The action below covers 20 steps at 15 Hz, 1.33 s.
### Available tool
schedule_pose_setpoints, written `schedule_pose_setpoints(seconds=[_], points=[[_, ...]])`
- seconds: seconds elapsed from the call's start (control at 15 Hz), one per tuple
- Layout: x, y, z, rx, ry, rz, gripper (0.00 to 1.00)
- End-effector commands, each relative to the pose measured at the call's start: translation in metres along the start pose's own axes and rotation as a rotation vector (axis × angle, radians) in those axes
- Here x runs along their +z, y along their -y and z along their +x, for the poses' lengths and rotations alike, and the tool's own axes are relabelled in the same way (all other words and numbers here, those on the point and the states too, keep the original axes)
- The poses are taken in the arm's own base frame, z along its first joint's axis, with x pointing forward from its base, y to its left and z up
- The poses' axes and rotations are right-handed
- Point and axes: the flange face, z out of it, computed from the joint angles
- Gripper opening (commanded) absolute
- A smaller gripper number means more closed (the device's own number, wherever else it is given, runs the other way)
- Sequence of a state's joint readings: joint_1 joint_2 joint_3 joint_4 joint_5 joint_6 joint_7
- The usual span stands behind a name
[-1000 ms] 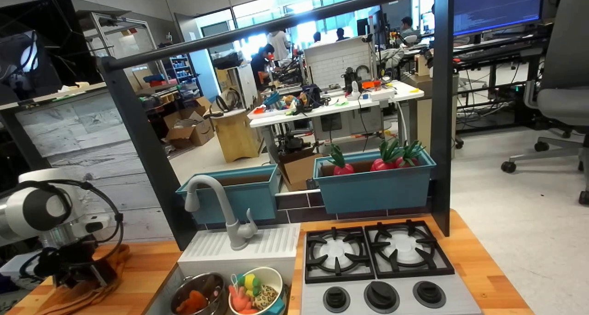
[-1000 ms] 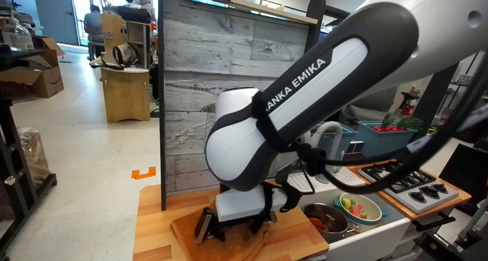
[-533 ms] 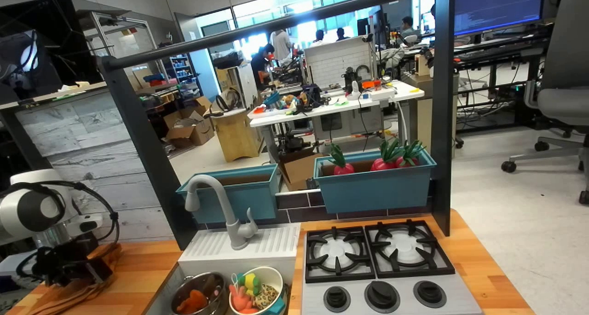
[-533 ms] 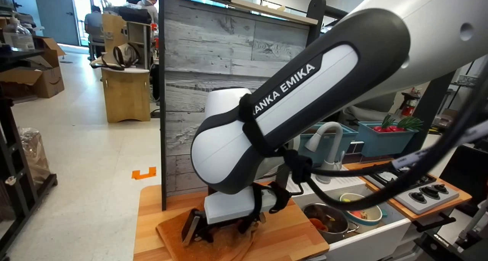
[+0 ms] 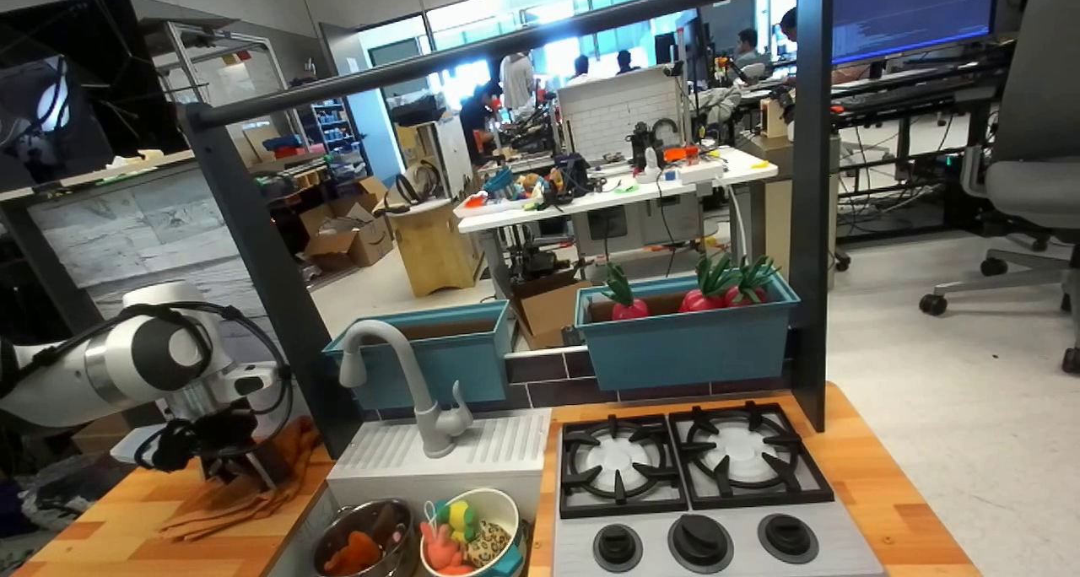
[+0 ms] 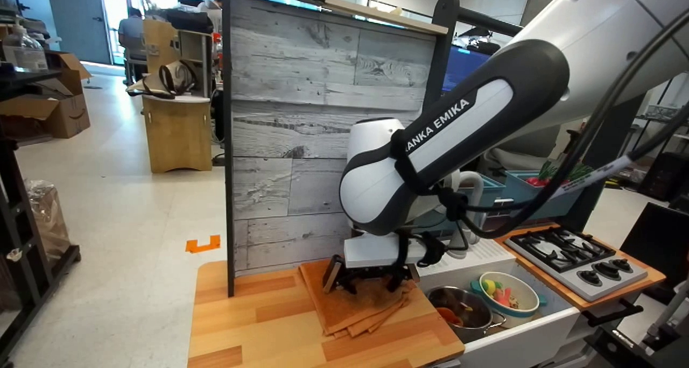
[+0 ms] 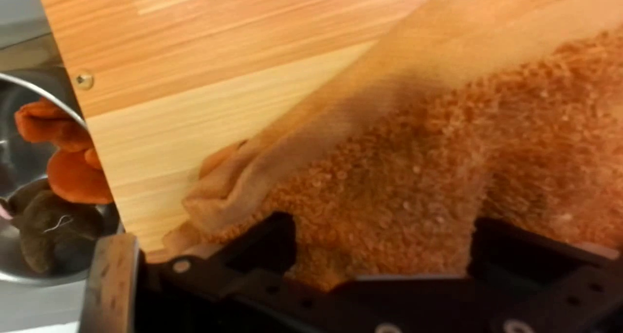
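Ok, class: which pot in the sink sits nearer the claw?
The steel pot, beside the wooden countertop; the cream-and-teal pot sits farther from the claw.

rough, fuzzy cloth, smooth wooden countertop

From close by the claw, the wrist view is peering down. Farther off, an exterior view is facing the panel behind the claw; an exterior view is overlooking the stove, well aside. All are sharing the cloth beneath.
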State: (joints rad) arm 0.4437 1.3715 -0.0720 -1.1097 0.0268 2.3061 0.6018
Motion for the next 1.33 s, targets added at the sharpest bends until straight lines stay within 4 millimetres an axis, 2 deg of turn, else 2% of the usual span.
schedule_pose_setpoints(seconds=[0.0,0.2,0.33,0.47,0.53,0.6,0.73,0.87,1.0,1.27], points=[[0.051,0.039,-0.038,-0.156,-0.053,0.023,1.00],[0.040,0.081,-0.059,-0.288,-0.087,0.097,1.00],[0.039,0.111,-0.080,-0.376,-0.103,0.146,1.00],[0.043,0.133,-0.103,-0.434,-0.087,0.176,1.00],[0.047,0.138,-0.112,-0.440,-0.055,0.165,1.00],[0.056,0.130,-0.116,-0.399,-0.008,0.099,1.00],[0.059,0.103,-0.095,-0.295,-0.008,0.022,1.00],[0.048,0.080,-0.077,-0.196,-0.034,0.008,1.00],[0.042,0.061,-0.067,-0.104,-0.058,-0.005,1.00],[0.052,0.026,-0.061,0.077,-0.096,-0.054,1.00]])
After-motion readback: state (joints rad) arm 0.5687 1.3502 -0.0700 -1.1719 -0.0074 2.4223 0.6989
